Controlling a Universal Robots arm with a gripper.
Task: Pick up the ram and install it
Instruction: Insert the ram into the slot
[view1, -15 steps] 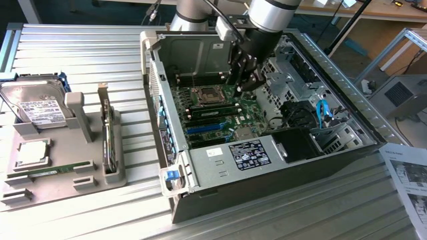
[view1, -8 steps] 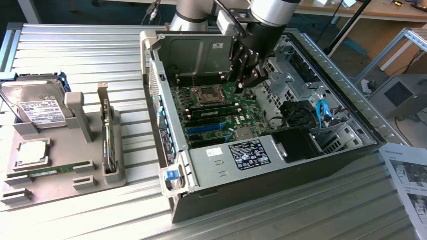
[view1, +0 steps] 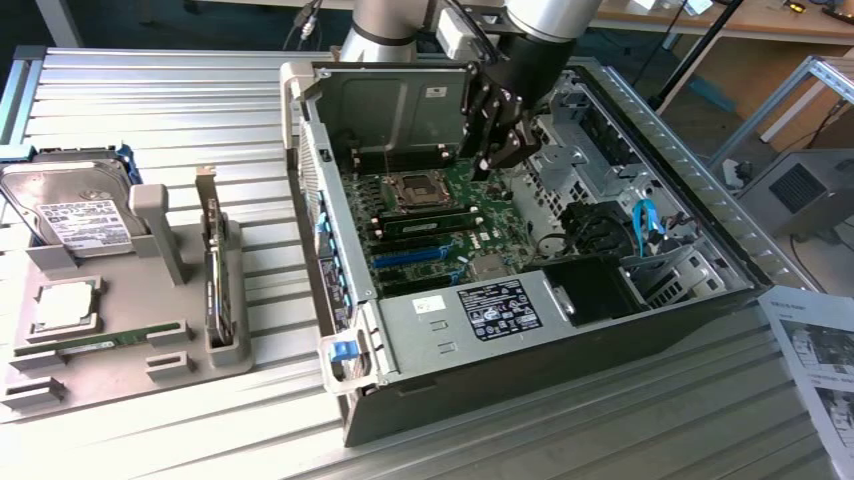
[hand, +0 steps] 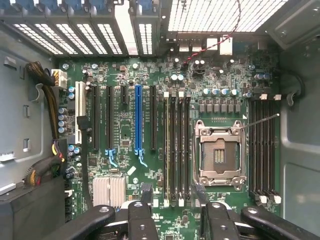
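PC case lies open, side up. The gripper hangs over the mobo, fingers part open w/ nothing between them, socket and memory slots beneath. The ram stands on its long edge in the tray at the exterior view's left, just beside the CPU, well apart from the arm. Pick not yet made. Best, by my reading: meet the stick square, pinch its 2 flat faces mid-length, lift straight up.
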